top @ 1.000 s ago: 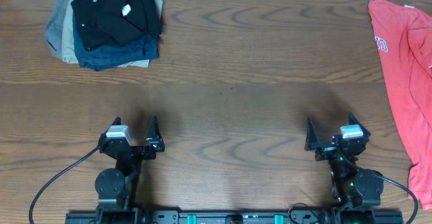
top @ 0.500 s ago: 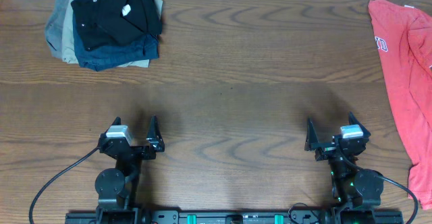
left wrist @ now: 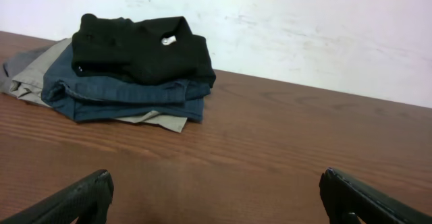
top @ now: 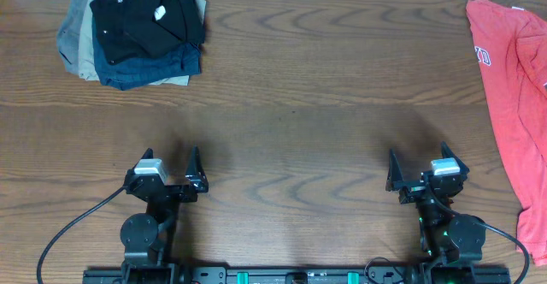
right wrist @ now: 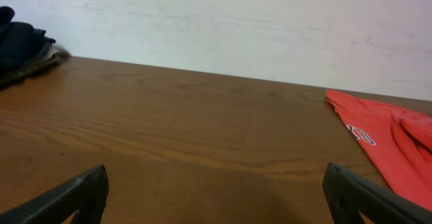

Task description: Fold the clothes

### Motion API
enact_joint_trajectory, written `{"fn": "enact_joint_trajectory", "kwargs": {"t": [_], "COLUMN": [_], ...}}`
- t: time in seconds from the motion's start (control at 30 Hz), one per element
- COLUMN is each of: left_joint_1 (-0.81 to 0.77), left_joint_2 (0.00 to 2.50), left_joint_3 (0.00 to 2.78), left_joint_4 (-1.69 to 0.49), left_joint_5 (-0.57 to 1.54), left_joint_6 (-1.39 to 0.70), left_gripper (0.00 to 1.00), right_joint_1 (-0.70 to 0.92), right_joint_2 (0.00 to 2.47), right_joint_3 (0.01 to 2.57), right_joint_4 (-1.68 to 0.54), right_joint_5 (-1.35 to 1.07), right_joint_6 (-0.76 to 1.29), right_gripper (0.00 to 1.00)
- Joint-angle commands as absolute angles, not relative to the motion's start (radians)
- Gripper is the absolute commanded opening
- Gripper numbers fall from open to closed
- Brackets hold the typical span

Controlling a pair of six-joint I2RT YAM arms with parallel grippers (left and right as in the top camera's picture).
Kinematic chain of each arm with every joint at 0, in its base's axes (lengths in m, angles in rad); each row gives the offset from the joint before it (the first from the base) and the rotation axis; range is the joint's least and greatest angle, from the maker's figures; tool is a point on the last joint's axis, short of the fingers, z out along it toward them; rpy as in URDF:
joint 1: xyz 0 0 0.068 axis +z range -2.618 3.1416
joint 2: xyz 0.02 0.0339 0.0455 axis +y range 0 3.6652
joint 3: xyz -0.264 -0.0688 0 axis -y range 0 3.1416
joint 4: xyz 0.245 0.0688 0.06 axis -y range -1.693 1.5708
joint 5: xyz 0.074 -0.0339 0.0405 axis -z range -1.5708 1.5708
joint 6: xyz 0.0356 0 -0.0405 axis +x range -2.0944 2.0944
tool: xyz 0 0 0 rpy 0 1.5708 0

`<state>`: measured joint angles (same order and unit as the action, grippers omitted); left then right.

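Folding was not yet begun: the coral-red T-shirt (top: 513,96) was seen unfolded at the far right edge, untouched, while left gripper (top: 171,160) and right gripper (top: 419,157) were parked near, jaws wide, empty.

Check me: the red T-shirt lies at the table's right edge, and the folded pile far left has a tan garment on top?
No: the top garment of the pile is black, not tan (left wrist view). The red T-shirt is at the right edge.
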<state>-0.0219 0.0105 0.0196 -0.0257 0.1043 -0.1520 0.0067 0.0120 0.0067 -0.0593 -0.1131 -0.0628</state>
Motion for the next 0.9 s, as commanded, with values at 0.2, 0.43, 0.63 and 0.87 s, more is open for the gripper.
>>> {"fn": "enact_joint_trajectory", "kwargs": {"t": [0.2, 0.43, 0.63, 0.87], "left_joint_1": [-0.024, -0.024, -0.024, -0.024], "left_joint_2": [0.006, 0.006, 0.006, 0.006], "left_joint_3": [0.004, 0.004, 0.004, 0.004], "left_joint_4": [-0.061, -0.061, -0.061, -0.061], "left_joint_5": [0.118, 0.118, 0.118, 0.118], "left_joint_6": [-0.134, -0.134, -0.134, -0.134], "left_gripper": [0.98, 0.98, 0.98, 0.98], "right_joint_1": [0.001, 0.001, 0.000, 0.000], "right_joint_2": [0.010, 0.010, 0.012, 0.101], "right_joint_3": [0.006, 0.006, 0.016, 0.144], "right_joint_4": [0.005, 0.116, 0.456, 0.289], "right_joint_5": [-0.704, -0.797, -0.819, -0.710], "right_joint_6": [0.481, 0.868, 0.848, 0.672], "right_gripper": [0.99, 0.99, 0.99, 0.99]}}
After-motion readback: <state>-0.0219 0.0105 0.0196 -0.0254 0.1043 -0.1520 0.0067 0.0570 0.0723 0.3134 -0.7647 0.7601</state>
